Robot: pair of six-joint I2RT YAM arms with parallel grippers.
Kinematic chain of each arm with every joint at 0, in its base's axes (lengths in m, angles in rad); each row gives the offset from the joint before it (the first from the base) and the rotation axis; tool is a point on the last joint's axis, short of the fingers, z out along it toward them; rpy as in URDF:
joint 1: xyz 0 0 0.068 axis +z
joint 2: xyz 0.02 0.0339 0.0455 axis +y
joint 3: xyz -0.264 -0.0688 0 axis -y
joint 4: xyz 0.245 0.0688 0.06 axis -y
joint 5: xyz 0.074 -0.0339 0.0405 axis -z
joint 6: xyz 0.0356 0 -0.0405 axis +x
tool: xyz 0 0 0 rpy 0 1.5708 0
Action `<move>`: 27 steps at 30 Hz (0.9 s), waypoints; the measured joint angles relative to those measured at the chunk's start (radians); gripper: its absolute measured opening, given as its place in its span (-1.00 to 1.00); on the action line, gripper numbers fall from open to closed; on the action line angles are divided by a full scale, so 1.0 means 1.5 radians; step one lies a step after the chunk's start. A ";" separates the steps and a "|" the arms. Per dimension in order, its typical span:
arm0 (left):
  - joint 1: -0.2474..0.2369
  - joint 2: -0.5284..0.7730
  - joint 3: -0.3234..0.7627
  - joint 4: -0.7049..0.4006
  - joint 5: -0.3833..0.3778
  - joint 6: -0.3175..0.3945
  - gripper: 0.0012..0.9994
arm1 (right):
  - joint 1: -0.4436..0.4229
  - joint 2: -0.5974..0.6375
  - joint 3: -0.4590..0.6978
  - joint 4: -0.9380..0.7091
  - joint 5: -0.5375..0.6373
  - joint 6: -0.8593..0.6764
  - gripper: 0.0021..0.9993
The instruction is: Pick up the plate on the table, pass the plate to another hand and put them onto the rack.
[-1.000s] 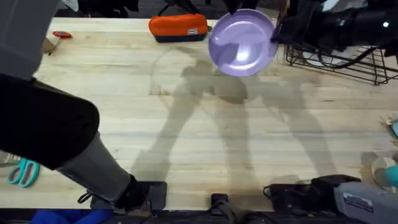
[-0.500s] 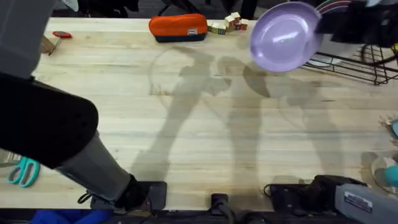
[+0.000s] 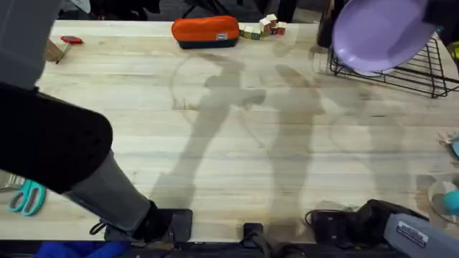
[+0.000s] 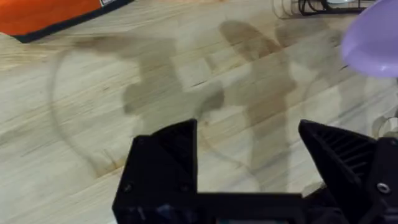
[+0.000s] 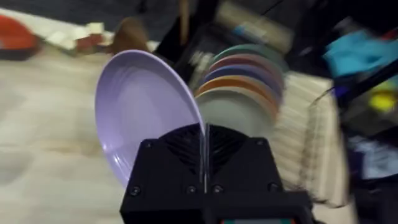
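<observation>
The lavender plate (image 3: 380, 32) hangs tilted in the air over the black wire rack (image 3: 401, 73) at the table's (image 3: 237, 143) far right corner. My right gripper (image 5: 204, 142) is shut on the plate's (image 5: 146, 115) rim, with the plate still held high above the rack. The left gripper (image 4: 255, 155) stands open above bare wood near the table's middle, nothing between its fingers (image 4: 177, 149). From there the plate (image 4: 373, 40) shows off to one side with a corner of the rack (image 4: 323, 6). The left arm (image 3: 50, 143) looms large and dark at the left.
Several coloured plates (image 5: 245, 74) stand upright in the rack. An orange pouch (image 3: 205, 31) and small blocks (image 3: 262, 27) lie along the back edge. A red object (image 3: 72, 40) is at the back left, teal scissors (image 3: 27, 197) at the front left.
The right gripper has carried the plate to the right, from over the table's back middle to above the rack. The left arm has stayed still.
</observation>
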 joint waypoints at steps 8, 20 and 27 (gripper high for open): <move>0.000 0.000 0.000 0.000 0.000 0.000 0.99 | -0.044 -0.015 0.000 0.103 0.002 -0.184 -0.95; 0.000 0.000 0.000 0.000 0.000 0.000 0.99 | -0.082 0.001 0.000 0.198 0.002 -0.417 -0.95; 0.000 0.000 0.000 0.000 0.000 0.000 0.99 | -0.105 0.054 0.000 0.271 0.002 -0.444 -0.95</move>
